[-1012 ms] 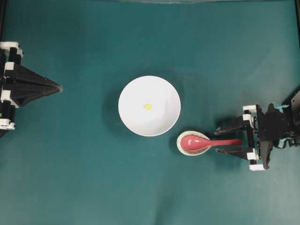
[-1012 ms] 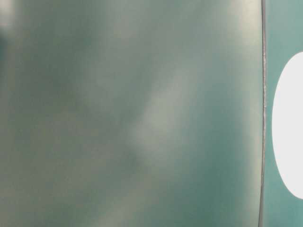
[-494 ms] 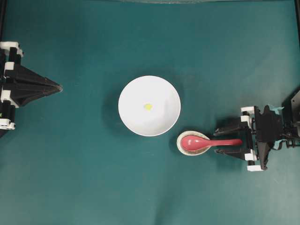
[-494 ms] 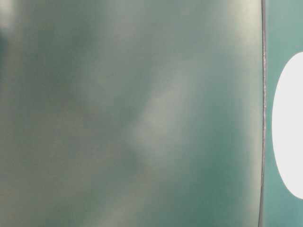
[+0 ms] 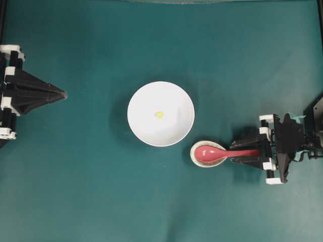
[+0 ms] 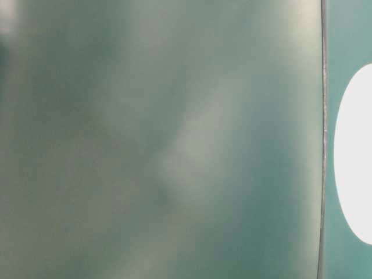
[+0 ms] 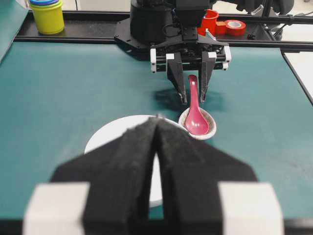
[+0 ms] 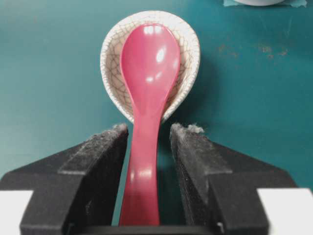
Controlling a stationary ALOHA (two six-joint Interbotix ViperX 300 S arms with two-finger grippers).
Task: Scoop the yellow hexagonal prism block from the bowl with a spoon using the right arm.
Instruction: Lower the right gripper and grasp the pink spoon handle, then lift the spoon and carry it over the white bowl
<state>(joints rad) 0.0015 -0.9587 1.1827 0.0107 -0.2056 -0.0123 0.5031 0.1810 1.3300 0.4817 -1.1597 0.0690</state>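
Observation:
The white bowl (image 5: 139, 98) sits mid-table with the tiny yellow hexagonal prism block (image 5: 159, 115) lying inside it. The pink-red spoon (image 5: 212, 153) rests with its scoop in a small speckled spoon rest (image 5: 194, 151), handle pointing right. My right gripper (image 5: 236, 153) straddles that handle; in the right wrist view its fingers (image 8: 105, 147) flank the spoon (image 8: 149, 63) with thin gaps on both sides, so it is open. My left gripper (image 5: 64, 94) is shut and empty at the far left, aimed at the bowl (image 7: 105, 139).
Stacked coloured cups (image 7: 48, 17), a red container (image 7: 210, 19) and a red tape roll (image 7: 235, 27) stand beyond the far table edge. The table-level view is a blurred green haze with only a slice of the bowl (image 6: 354, 157).
The right gripper's jaws have narrowed around the spoon handle, and the gripper has settled slightly lower over it. Left arm, bowl and block have not moved.

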